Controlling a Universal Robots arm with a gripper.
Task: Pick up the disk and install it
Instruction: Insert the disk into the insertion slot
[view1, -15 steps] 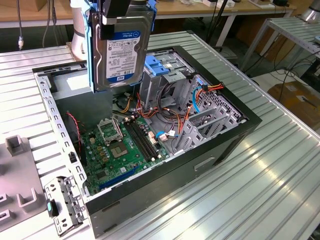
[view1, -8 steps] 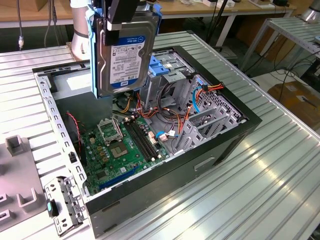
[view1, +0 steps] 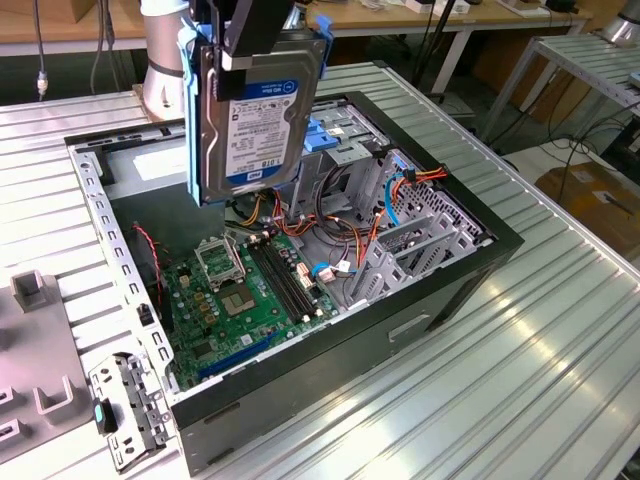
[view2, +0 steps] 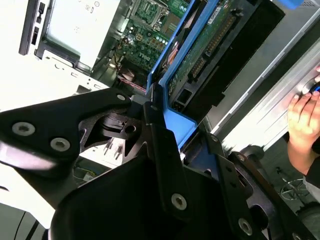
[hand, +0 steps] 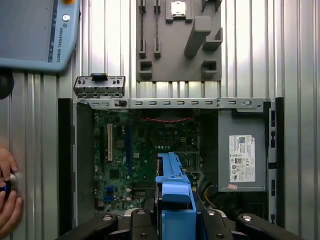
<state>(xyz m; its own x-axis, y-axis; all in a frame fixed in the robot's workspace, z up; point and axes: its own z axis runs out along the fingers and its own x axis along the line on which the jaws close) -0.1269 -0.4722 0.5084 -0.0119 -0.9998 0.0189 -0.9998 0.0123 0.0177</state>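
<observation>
Now I'm mid-carry: my tool (view1: 256, 45) clamps the disk (view1: 262, 125) upright over the open computer case (view1: 440, 295), at its eleven o'clock; installing not yet done.

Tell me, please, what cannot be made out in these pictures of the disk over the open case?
- Exterior view: the gripper, shut on the disk, is cut off by the top edge.
- Exterior view: the disk hides the computer case interior behind it.
- First wrist view: the disk shows edge-on; its faces are hidden.
- First wrist view: a person's hand is cut by the edge; what it touches is unclear.
</observation>
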